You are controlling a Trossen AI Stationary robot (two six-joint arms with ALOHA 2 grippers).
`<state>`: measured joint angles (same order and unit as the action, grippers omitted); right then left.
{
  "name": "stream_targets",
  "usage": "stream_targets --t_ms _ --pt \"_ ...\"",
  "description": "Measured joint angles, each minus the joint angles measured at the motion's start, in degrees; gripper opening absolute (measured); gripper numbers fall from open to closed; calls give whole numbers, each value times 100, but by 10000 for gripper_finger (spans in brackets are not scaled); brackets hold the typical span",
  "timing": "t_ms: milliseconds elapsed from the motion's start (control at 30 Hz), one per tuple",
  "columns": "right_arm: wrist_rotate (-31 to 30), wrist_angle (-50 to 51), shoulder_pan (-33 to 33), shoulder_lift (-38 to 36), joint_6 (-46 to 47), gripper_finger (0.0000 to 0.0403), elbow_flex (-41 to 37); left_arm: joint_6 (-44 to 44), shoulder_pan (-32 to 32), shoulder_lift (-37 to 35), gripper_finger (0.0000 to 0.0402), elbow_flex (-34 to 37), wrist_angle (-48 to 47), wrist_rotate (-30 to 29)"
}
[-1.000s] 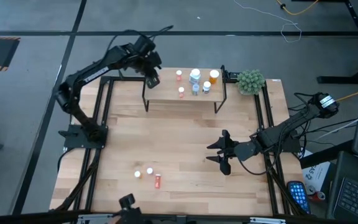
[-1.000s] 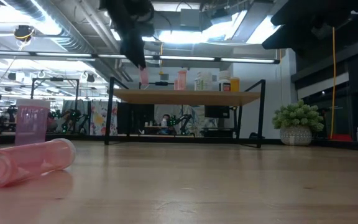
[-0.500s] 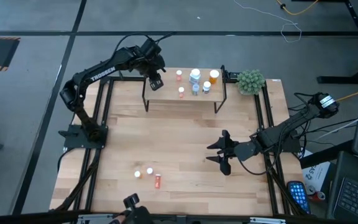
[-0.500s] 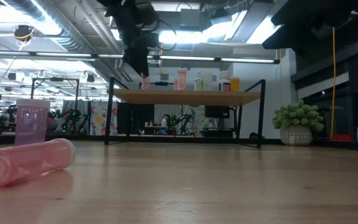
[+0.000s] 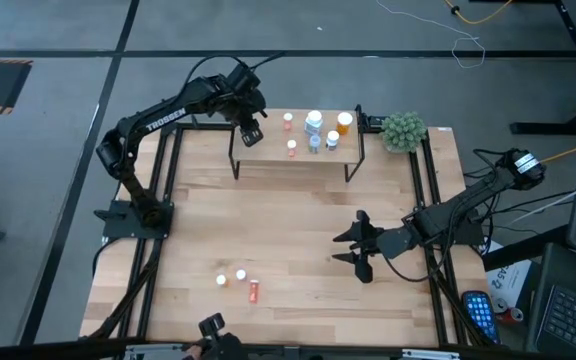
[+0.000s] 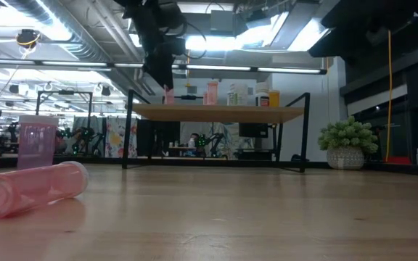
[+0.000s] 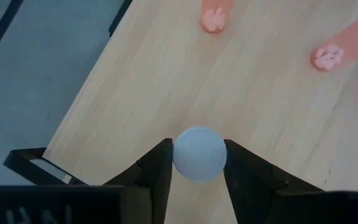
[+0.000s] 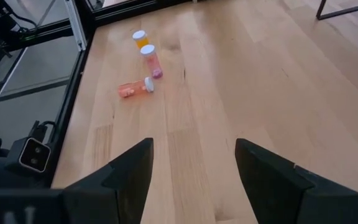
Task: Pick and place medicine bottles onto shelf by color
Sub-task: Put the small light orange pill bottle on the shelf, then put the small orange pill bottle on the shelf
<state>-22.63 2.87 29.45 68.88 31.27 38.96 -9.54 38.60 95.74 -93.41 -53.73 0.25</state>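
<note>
**Inspector:** Left gripper is over the left end of the shelf, at the far side of the table. Its fingers press both sides of the white cap of a pink bottle. In the low view the bottle appears to stand upright on the shelf top, base down.

**Supervisor:** And the right arm?

**Inspector:** Right gripper waits well above the near right of the table, fingers wide, holding nothing.

**Supervisor:** Is the placement by colour correct?

**Inspector:** In my judgement, yes. Two other pink bottles stand just right of it, with the white-blue and orange ones further right. The spot is near the left edge, so there is little margin.

**Supervisor:** What is your recommendation for the release?

**Inspector:** Open both fingers evenly and fully, so that neither drags the cap sideways. Then lift straight up before moving away. A sideways exit risks tipping the bottle off the left end.

**Supervisor:** What remains?

**Inspector:** Three bottles are on the near left of the table, two standing and one pink lying down.
</note>
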Motion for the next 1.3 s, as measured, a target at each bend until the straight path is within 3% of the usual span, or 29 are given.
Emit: stream_targets --t_ms 133,300,867,1133,1300 --pt "36 0 0 0 0 229 0 -2 -87 0 148 0 -59 -361" --pt "37 3 -2 0 -1 229 0 0 -134 0 166 0 -114 -378" --pt "183 182 0 0 182 229 0 0 -127 -4 168 -65 18 -522" --pt "187 243 0 0 290 229 0 93 -230 -13 168 -820 -189 -539" --pt "185 243 0 0 299 229 0 798 -614 -19 168 -1627 -1364 -297"
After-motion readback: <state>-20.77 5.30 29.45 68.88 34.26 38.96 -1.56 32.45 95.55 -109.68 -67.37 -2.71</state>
